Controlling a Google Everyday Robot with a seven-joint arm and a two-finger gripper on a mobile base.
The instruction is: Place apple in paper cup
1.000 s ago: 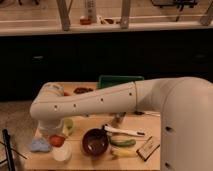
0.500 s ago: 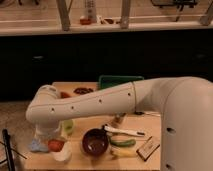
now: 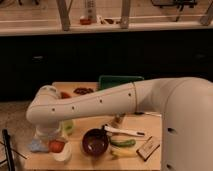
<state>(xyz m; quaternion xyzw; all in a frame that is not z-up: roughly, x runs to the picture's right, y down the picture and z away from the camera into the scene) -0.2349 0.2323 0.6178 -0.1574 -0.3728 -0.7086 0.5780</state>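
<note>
The red-orange apple (image 3: 56,146) is at the mouth of the short white paper cup (image 3: 63,155), on its left side, near the table's front left corner. My gripper (image 3: 47,134) hangs straight down from the big white arm and sits directly above the apple, touching or nearly touching it. The arm hides the gripper's upper part. I cannot tell whether the apple rests in the cup or is still held.
A dark brown glossy bowl (image 3: 95,142) stands right of the cup. A pale green round object (image 3: 67,126) lies behind it and a blue cloth (image 3: 36,146) to its left. A white utensil (image 3: 125,132), green vegetable (image 3: 123,143), packet (image 3: 149,148) and green tray (image 3: 120,80) lie further right.
The arm's elbow and gripper have come down and slightly left. The apple has dropped lower, toward the cup's mouth.
</note>
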